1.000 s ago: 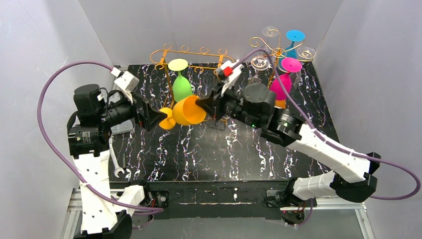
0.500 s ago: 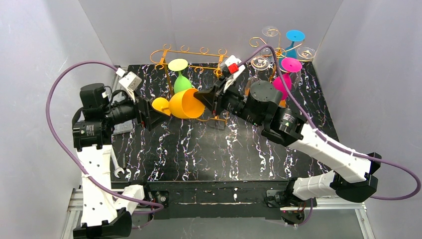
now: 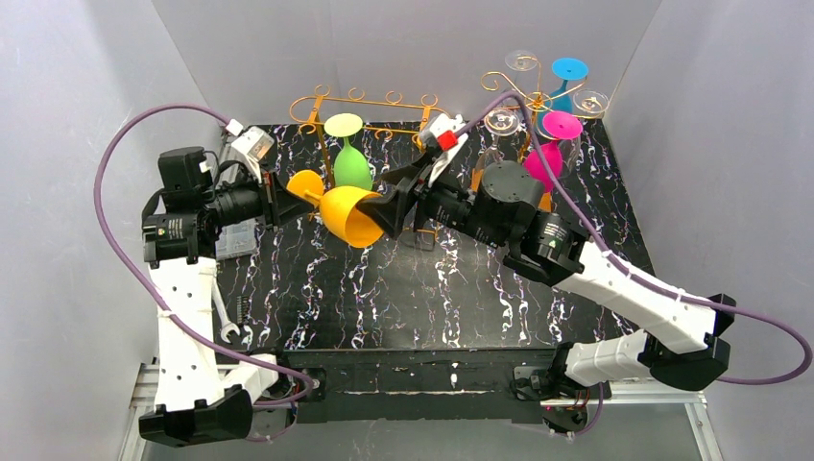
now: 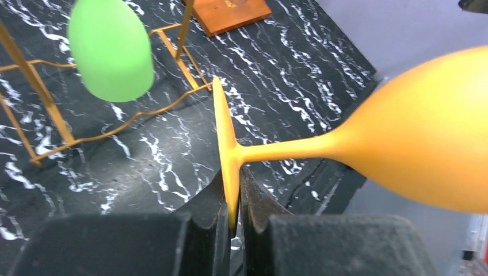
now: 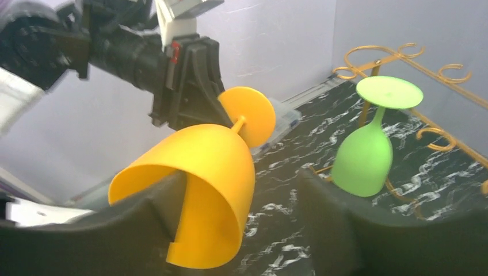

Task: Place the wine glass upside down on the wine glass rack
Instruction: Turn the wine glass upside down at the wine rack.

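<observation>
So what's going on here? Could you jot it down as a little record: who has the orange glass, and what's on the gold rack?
orange glass: in the air, tipped on its side
left claw: shut on the edge of the glass's foot
right claw: open, jaws apart and straddling the bowl's rim
gold rack: one green glass hanging foot up, bowl down
job so far: orange glass not yet on the rack
</observation>
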Available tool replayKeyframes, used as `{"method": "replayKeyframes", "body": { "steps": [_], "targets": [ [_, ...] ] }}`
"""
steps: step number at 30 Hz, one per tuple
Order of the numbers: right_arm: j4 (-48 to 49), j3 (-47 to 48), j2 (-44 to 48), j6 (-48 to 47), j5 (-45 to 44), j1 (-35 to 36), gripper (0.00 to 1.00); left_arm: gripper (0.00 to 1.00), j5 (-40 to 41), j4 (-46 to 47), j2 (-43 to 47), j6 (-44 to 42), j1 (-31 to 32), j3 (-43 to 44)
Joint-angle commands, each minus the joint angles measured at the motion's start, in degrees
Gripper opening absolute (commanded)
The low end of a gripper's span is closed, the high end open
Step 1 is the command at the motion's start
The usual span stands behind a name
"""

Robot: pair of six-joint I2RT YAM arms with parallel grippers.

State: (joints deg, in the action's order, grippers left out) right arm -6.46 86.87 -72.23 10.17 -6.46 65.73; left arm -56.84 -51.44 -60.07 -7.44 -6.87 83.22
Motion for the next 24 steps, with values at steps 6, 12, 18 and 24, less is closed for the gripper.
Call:
{"method": "replayKeyframes", "body": {
  "steps": [6, 12, 18, 24],
  "targets": [
    [-7.8, -2.0, 2.7, 1.3, 0.1, 0.0, 0.98, 0.0, 9.1, 6.6, 5.1, -26.6, 0.0, 1.8],
    [-15.0, -0.3, 3.1, -0.9, 3.6, 0.0, 0.98, 0.0, 6.0, 12.8, 11.7, -48.6, 0.0, -5.8],
    [-10.8, 2.1, -1.4, 2.4, 11.3, -0.1, 0.98, 0.0, 2.2, 15.0, 14.6, -57.3, 0.0, -7.7],
    [-15.3, 5.1, -5.2, -1.2, 17.8, -0.1, 0.98, 0.0, 5.9, 18.1, 15.1, -59.4, 0.0, -9.1]
  ]
}}
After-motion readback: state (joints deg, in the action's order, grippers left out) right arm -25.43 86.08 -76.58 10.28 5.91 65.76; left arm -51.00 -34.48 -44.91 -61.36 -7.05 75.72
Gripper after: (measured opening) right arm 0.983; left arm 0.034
